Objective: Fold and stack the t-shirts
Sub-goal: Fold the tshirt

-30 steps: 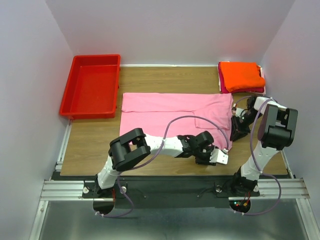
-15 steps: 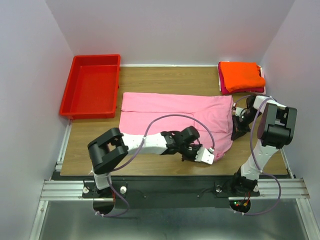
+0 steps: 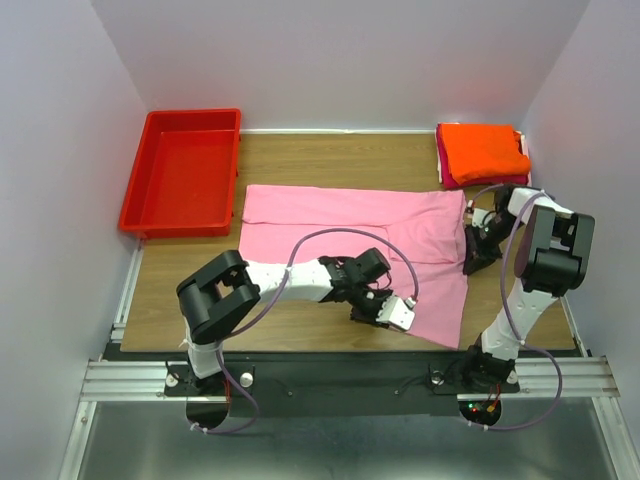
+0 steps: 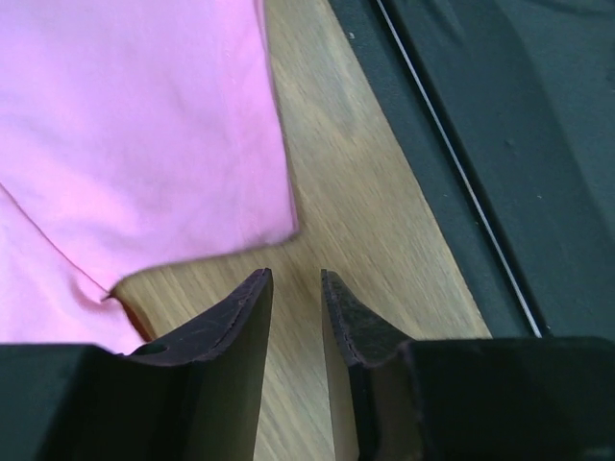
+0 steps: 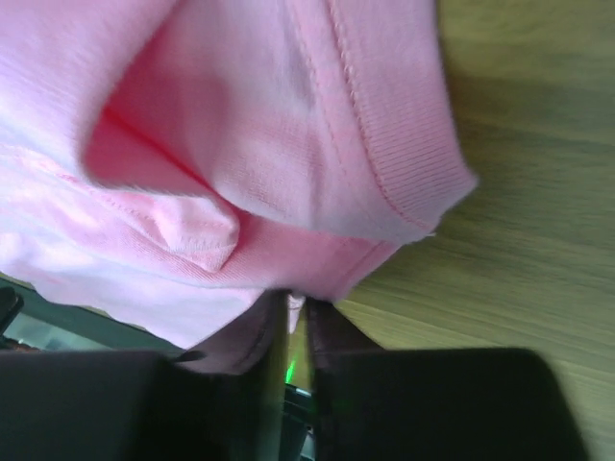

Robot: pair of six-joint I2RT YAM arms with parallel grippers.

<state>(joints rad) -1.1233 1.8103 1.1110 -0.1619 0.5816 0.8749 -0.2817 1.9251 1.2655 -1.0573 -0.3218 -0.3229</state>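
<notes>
A light pink t-shirt (image 3: 350,225) (image 4: 144,125) (image 5: 240,144) lies spread across the wooden table (image 3: 330,160), its near right corner flat by the front edge. My left gripper (image 3: 403,318) (image 4: 295,279) hovers over that lower right part, open, with bare wood between its fingers and the shirt's corner just beyond the tips. At the shirt's right edge, my right gripper (image 3: 470,258) (image 5: 296,303) has its jaws almost together, with pink cloth in the narrow slit at the tips. A folded orange t-shirt (image 3: 482,150) rests on a darker pink-red one (image 3: 444,165) at the back right.
A red plastic tray (image 3: 137,185) stands at the back left corner. White walls close in the table on three sides. The black front rail (image 4: 500,144) runs just past the shirt's near corner.
The left gripper moved left along the front edge, shut on the shirt's near corner, then opened. That corner now lies flat nearer the front edge. The right gripper barely moved.
</notes>
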